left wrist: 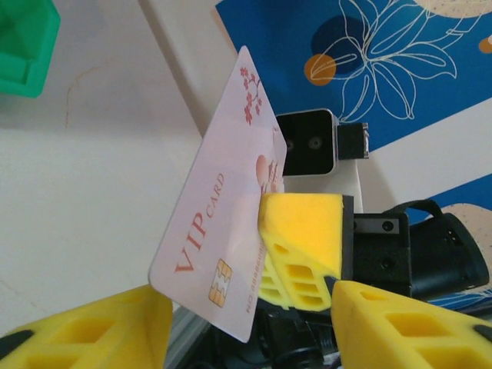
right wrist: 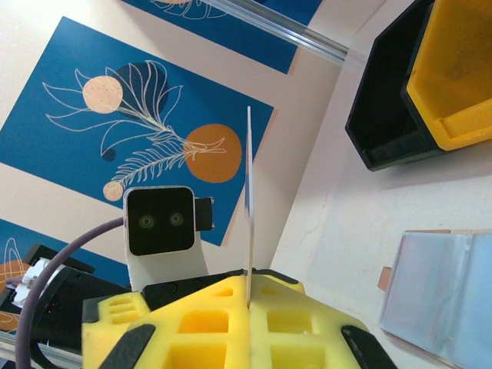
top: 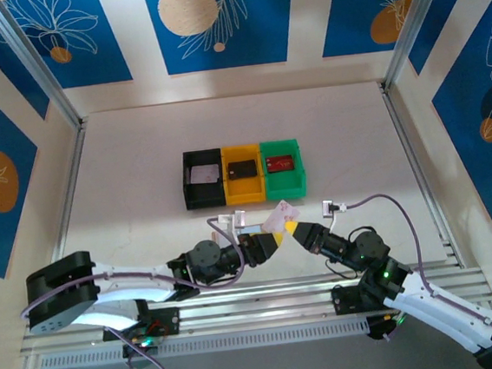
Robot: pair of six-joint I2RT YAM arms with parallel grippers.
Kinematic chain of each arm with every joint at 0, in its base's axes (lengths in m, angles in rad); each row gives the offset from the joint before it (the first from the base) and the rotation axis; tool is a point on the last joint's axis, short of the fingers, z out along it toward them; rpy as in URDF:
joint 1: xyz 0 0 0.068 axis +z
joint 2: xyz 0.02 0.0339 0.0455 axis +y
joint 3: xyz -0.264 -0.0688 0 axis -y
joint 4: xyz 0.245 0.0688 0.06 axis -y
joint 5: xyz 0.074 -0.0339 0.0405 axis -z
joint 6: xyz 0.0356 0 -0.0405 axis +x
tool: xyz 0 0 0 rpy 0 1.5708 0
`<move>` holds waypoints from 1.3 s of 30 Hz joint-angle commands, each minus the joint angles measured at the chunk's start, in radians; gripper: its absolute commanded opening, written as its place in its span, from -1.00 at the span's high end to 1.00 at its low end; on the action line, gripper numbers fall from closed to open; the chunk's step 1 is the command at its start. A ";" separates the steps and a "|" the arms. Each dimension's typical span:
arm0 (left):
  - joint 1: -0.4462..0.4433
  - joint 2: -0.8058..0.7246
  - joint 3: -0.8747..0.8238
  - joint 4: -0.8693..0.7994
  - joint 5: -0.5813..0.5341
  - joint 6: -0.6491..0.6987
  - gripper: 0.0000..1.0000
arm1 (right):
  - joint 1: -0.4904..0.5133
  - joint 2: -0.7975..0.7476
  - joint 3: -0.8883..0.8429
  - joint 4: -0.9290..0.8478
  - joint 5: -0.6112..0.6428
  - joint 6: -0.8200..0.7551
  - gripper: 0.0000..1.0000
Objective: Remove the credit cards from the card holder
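Pale pink plastic, the VIP card [left wrist: 219, 231] stands edge-up in the right pincer [right wrist: 248, 286]. That pincer's yellow fingers [right wrist: 207, 323] are pressed together on one edge of the card, which rises straight above them. The left pincer [left wrist: 250, 311] faces it with its own yellow fingers [left wrist: 92, 330] spread wide, one on either side of the card's chip corner, clamping nothing. The card holder [right wrist: 440, 292] lies open on the tabletop [right wrist: 346, 200] just left of the right pincer, grey-blue pockets upward. Beyond the holder, ahead of that pincer, sit a black bin [right wrist: 380, 115] and a yellow bin [right wrist: 453, 92] side by side.
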 commanded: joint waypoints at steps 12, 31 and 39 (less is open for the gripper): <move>-0.011 0.038 -0.003 0.190 -0.099 0.009 0.47 | 0.022 -0.018 -0.031 0.038 0.044 0.021 1.00; -0.021 0.046 0.002 0.191 -0.156 0.007 0.89 | 0.028 -0.048 -0.021 -0.043 0.061 0.049 1.00; -0.006 -0.110 0.006 -0.081 -0.209 0.008 1.00 | 0.028 -0.077 0.032 -0.204 0.094 0.037 0.52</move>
